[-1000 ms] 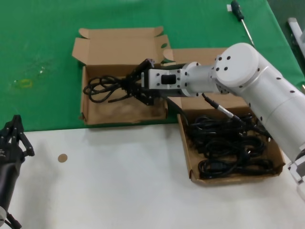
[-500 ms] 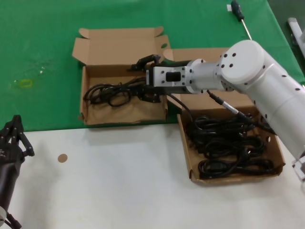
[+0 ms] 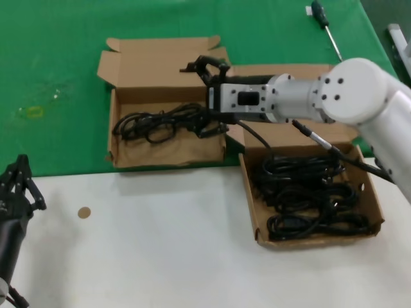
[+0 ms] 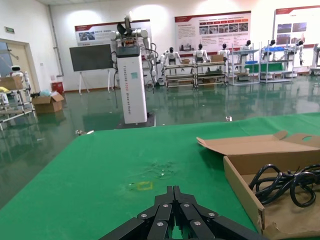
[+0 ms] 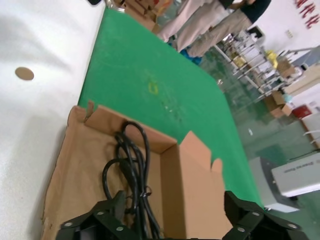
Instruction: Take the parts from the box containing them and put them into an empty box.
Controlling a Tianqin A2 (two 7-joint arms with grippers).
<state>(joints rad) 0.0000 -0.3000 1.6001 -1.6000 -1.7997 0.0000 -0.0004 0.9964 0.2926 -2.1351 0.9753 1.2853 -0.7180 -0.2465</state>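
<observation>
Cord bundle (image 3: 160, 125) lies in left box (image 3: 122, 153); right claw (image 3: 207, 96) wide open, empty, above.

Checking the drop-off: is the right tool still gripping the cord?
No: the right tool is open and raised above the cord lying in the left box.

Wall posters (image 4: 212, 29) at the far end of the hall with print too small to read, red lettering (image 5: 306, 4) on a white wall, illegible, no readable label on either cardboard box (image 3: 168, 151) or on the robot arm (image 3: 302, 99)
</observation>
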